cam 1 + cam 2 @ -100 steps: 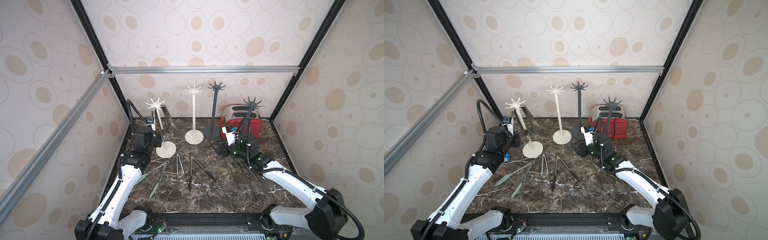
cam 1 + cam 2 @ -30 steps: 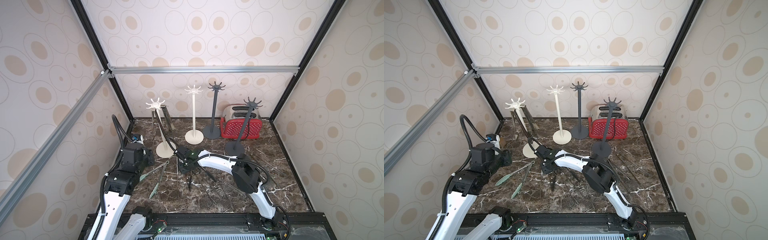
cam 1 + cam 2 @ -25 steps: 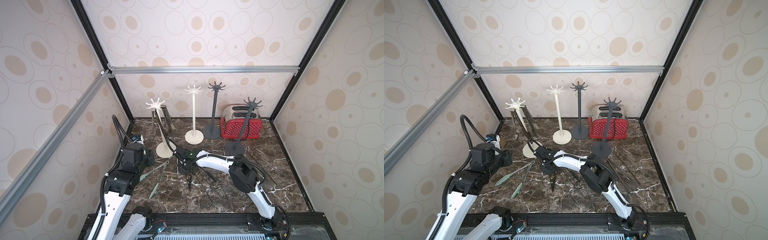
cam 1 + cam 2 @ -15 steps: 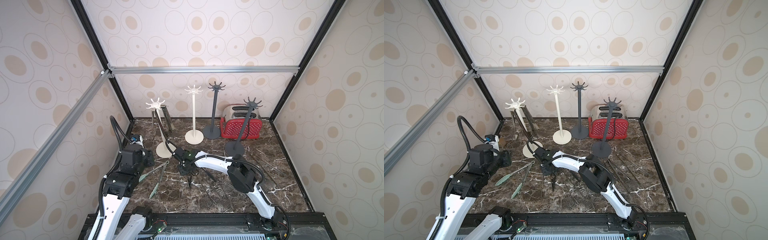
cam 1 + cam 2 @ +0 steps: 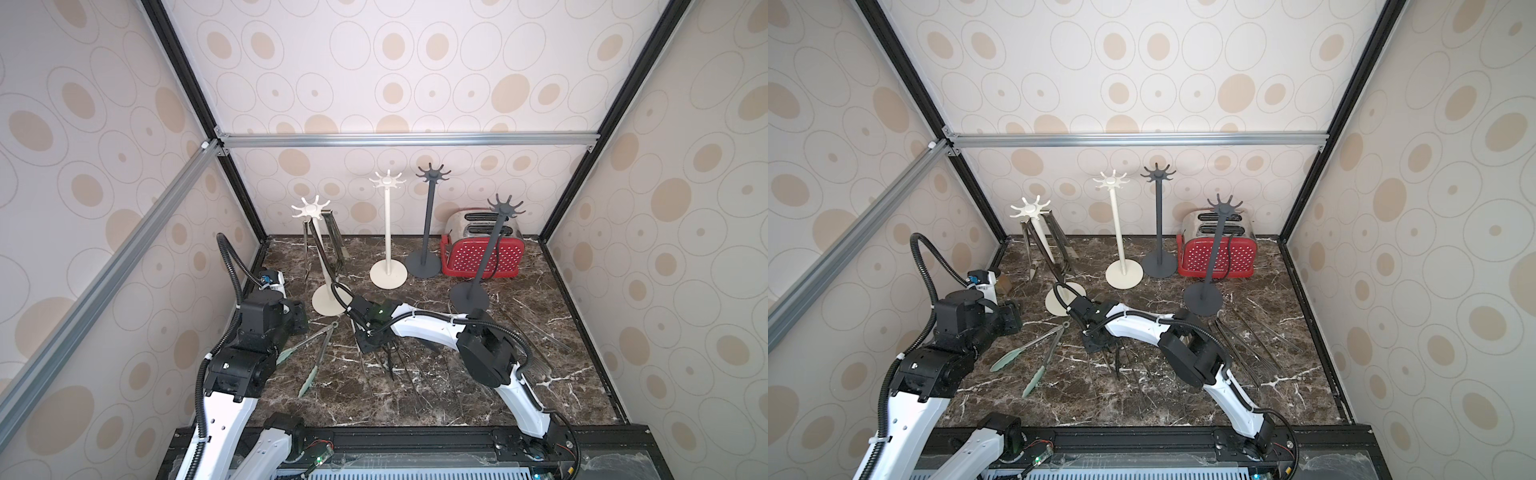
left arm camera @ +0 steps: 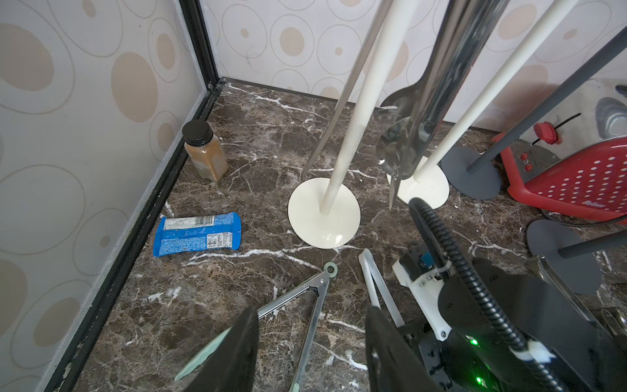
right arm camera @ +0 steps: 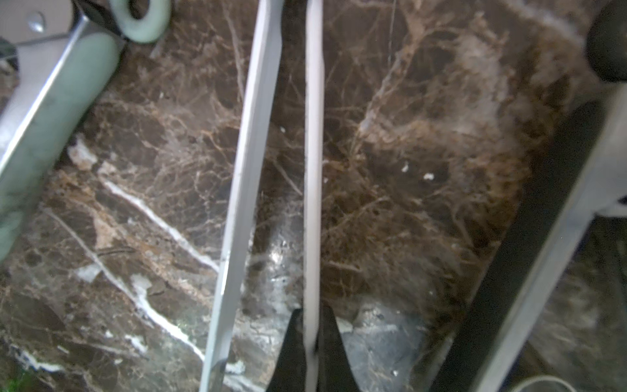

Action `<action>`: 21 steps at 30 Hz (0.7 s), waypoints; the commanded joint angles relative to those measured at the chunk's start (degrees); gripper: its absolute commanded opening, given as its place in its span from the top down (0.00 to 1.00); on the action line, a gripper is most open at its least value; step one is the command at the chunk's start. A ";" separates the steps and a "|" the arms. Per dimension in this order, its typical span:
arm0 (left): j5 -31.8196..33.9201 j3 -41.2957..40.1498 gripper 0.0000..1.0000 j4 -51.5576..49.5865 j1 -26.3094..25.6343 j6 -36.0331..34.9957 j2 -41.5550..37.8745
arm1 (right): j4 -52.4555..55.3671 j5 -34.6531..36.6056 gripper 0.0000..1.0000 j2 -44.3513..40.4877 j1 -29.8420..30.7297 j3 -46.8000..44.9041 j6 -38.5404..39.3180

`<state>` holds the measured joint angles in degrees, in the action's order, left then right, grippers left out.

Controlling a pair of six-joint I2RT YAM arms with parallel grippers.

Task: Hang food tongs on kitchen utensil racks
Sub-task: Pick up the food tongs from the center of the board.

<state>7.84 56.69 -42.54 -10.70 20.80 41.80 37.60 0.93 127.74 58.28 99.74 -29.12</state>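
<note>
Right claw: you have it low at mid-bench, tips pinched together on one arm of the steel tongs, which lie flat on the marble bench. Left claw: yours hovers at the left side, fingers apart. Green-tipped tongs: spread in a V on the bench just left of the right claw, not touching it. Hanging tongs: shiny steel, hooked on the crown of the left cream rack. Middle cream rack and far grey rack: side by side toward the far wall. Right grey rack: nearer you, in front of the red toaster. Loose tongs: scattered flat on the right side of the bench. Spice jar and blue wrapper: by the left wall.
</note>
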 commanded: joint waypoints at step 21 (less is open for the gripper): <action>-5.62 -2.85 0.49 1.56 0.24 -1.90 -4.67 | -38.62 2.73 1.00 -36.97 1.13 -22.27 24.90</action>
<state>3.38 53.82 -42.02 -10.70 19.99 37.71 4.64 1.63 92.23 58.85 74.43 -8.99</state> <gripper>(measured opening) 0.509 0.064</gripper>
